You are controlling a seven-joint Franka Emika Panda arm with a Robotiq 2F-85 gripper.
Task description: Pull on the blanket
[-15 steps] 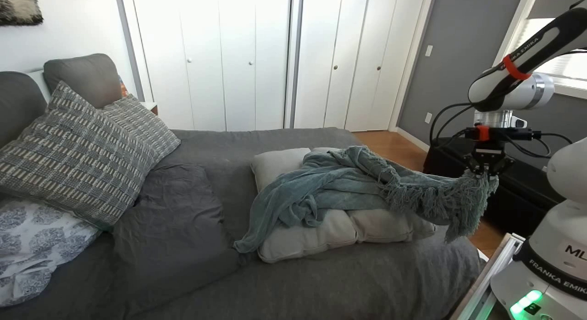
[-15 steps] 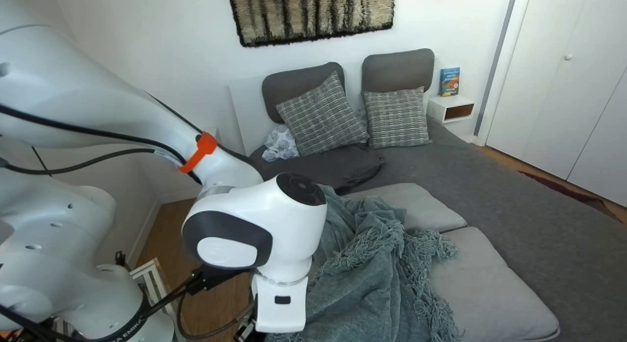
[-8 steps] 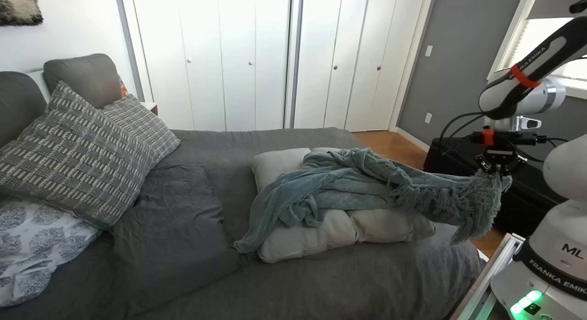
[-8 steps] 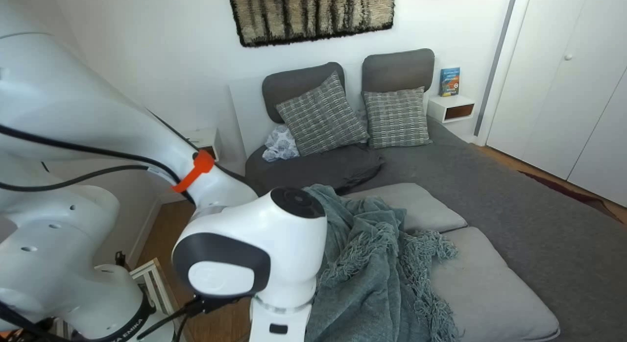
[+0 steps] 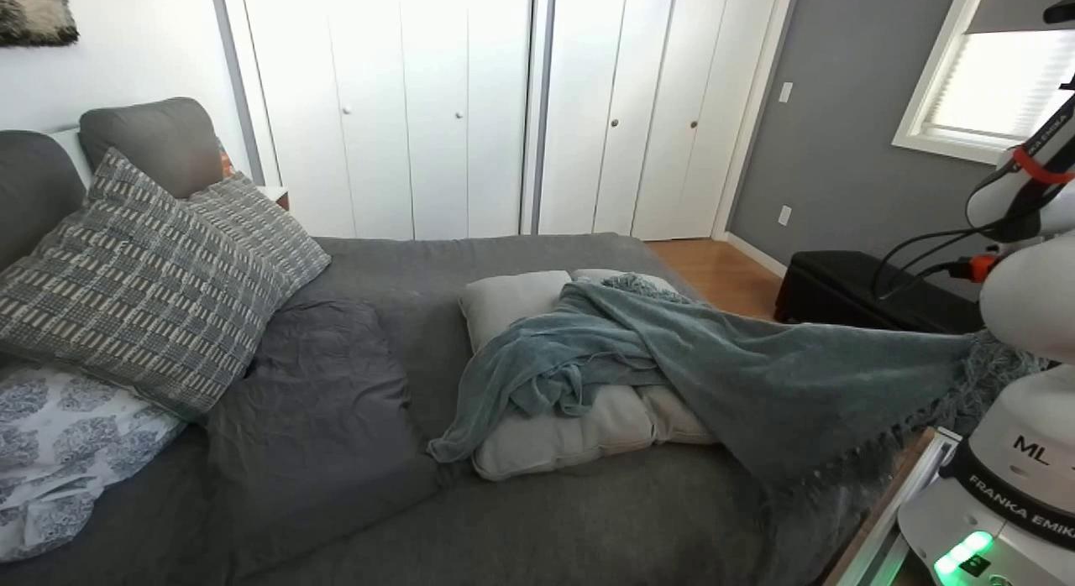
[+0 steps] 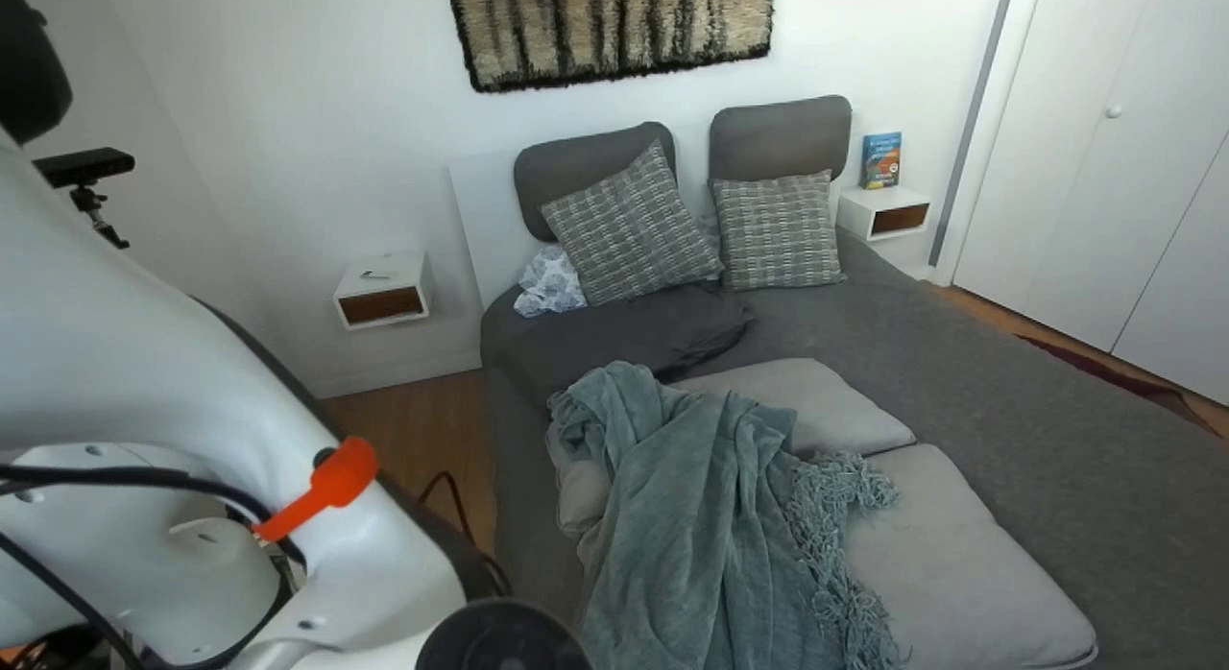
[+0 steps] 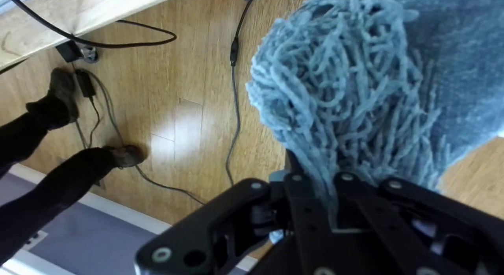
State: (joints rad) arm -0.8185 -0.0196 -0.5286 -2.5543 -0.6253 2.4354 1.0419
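The teal blanket (image 5: 823,393) with a fringed edge lies over the cream-white pillows (image 5: 546,443) and stretches as a broad sheet off them toward the robot base. Its left end rests in folds on the pillows and the bed cover. The blanket (image 6: 701,545) and pillows (image 6: 951,564) also show in an exterior view. In the wrist view, my gripper (image 7: 321,182) is shut on the fringe of the blanket (image 7: 354,90), with strands running between the fingers. The gripper is hidden behind the arm or out of frame in both exterior views.
The dark grey bed cover (image 5: 588,519) lies under the pillows. A black bench (image 5: 865,292) stands beyond the bed's end. The robot's mount edge (image 5: 903,502) is close to the bed. In the wrist view, cables (image 7: 235,90) and a person's legs (image 7: 47,176) are on the wooden floor.
The arm has moved away from the bed, back toward its base. The blanket's held end moved with it, and the blanket stretched wider over the near pillow. Its left end has not moved.
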